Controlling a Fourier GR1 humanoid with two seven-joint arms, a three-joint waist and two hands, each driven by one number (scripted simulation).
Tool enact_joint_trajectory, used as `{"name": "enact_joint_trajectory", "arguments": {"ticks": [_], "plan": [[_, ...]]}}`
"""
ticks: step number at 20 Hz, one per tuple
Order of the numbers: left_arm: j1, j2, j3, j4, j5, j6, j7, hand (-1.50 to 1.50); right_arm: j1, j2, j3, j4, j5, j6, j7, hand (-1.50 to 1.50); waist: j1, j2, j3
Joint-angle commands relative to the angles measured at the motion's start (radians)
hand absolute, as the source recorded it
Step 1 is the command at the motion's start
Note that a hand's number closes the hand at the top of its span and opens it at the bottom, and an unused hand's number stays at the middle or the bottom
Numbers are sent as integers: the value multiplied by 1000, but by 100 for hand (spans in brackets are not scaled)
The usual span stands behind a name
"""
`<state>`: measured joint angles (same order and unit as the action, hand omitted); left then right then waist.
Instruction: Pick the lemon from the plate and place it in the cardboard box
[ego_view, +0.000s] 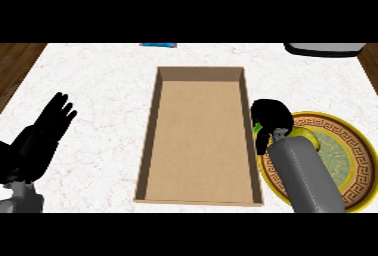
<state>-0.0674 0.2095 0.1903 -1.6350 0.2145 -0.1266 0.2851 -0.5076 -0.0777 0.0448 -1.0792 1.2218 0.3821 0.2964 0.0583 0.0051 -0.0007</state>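
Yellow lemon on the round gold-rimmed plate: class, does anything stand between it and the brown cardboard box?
The black right hand does. The lemon lies on the plate beside the open cardboard box; the box's own right wall also stands between them, with the black right hand close by that wall.

Desk (96, 70) looked like smooth white marble, faint veining. Cardboard box (199, 140) — matt brown, plain. Plate (356, 145) looked glazed, gold patterned rim. Right forearm (306, 175) — smooth grey, slight sheen.
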Motion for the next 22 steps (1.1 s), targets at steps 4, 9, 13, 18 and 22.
{"name": "enact_joint_trajectory", "arguments": {"ticks": [4, 9, 13, 18, 22], "plan": [[-38, -12, -55, -3, -13, -21, 7, 0, -126, 75, 1, 26, -110, -115, 446, 150, 95, 13, 3], [-89, -26, -80, 4, -18, -19, 18, 0, -223, 74, 101, -13, -111, -160, 684, 150, 130, 11, 0], [-100, -25, -101, 23, -28, -28, 32, 0, -335, 74, 170, -66, -110, -154, 844, 150, 142, 11, -2], [-108, -39, -104, 47, -39, -14, 25, 0, -489, 74, 239, -127, -53, -127, 969, 150, 144, 6, -7], [-129, -30, -89, 50, -38, -5, 29, 0, -608, 75, 262, -133, 20, -149, 1075, 150, 130, -2, -9]]}}
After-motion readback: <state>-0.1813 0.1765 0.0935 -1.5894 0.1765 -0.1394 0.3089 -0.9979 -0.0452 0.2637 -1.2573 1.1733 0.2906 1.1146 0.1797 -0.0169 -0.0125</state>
